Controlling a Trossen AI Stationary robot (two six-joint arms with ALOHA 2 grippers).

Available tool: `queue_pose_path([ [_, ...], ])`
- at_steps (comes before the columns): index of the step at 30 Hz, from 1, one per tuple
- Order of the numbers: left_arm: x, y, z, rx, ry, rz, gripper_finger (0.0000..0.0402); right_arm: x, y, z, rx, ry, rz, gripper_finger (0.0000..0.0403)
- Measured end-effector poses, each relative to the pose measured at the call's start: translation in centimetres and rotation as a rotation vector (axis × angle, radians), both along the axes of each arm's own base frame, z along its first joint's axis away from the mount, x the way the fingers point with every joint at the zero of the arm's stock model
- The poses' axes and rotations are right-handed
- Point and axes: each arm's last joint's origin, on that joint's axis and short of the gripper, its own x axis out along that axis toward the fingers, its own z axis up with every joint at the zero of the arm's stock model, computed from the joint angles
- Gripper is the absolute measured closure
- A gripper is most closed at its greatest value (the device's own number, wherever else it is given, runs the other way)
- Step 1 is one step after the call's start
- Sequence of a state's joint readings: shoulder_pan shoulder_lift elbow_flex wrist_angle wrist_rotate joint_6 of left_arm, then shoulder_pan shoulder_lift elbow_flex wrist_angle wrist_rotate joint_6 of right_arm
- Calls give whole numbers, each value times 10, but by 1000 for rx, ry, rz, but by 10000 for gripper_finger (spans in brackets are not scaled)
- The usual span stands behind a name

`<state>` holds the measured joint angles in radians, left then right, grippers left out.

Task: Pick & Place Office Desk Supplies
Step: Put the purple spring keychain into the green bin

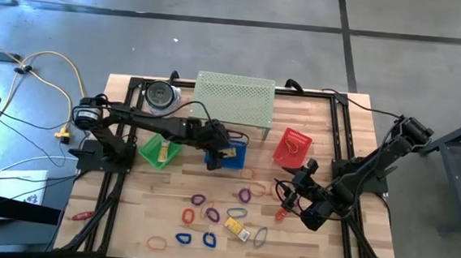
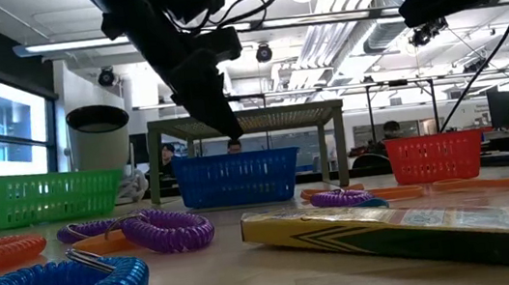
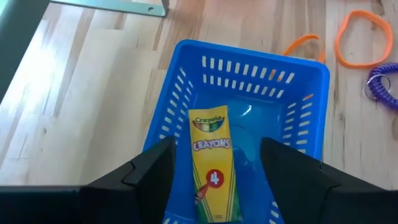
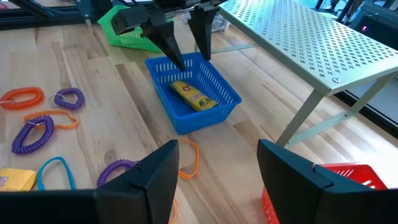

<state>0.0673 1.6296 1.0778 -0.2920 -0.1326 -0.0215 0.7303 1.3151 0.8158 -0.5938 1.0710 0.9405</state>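
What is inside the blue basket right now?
One yellow crayon box lies flat in the blue basket, under the open left end effector. Its fingers cover the basket's near corners, so nothing can be told there.

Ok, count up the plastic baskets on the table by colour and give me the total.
Green basket: 1
Blue basket: 1
Red basket: 1
Total: 3 baskets
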Motion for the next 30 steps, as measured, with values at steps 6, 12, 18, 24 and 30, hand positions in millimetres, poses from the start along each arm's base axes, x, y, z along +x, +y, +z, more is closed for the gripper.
queue_pose_path([
  [6,-4,-4,14,-24,-50,17,171,0,0,0,0,0,0,196],
  [12,-20,-25,34,-37,-55,-35,171,0,0,0,5,-2,-2,196],
  [18,-33,-50,34,-92,29,-47,171,2,2,-4,-2,5,-4,196],
  [24,-51,-73,22,-162,214,0,171,7,2,-12,-9,29,-18,196],
  [30,-66,-104,18,-210,301,28,171,13,1,-18,49,48,-34,196],
])
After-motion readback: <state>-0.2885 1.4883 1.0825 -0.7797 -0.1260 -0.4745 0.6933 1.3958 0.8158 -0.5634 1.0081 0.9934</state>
